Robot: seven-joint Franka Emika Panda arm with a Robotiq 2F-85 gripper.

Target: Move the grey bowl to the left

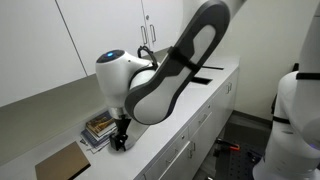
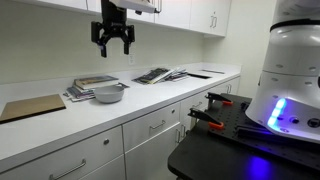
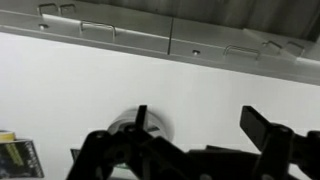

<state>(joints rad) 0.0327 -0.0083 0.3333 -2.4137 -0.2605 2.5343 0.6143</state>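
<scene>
Claw [image 2: 114,47]: fingers [image 3: 262,126] stand well apart and nothing is held between them. In an exterior view it hangs in the air, pointing down, clear of the tabletop [image 2: 160,100] and below the upper cabinets [image 2: 190,15]. In the wrist view the two dark fingers rise from the lower edge, with bare white surface between them.

Arm [image 1: 185,60]: white with a dark inner face. It fills the foreground of an exterior view and hides much of the surface behind it.

Grey bowl [image 2: 108,94]: upright on the tabletop, below the claw and not touched by it. The contents cannot be told. It sits just in front of the stack of books [image 2: 88,86], close enough that I cannot tell whether they touch. In the wrist view part of its pale rim [image 3: 128,124] shows behind one finger.

Stack of books: lying flat, with colourful covers. A corner also shows at the lower edge of the wrist view.

Brown board [image 2: 30,107]: flat on the tabletop, beyond the books from the bowl and apart from them.

Printed papers [image 2: 160,74]: spread flat further along the tabletop, well apart from the bowl.

Cabinet fronts [image 3: 120,35]: grey, with metal handles, running along the top of the wrist view.

White machine housing [image 2: 292,60]: stands at the frame edge with a blue glow, on a black bench [image 2: 215,150] that is separate from the tabletop.
</scene>
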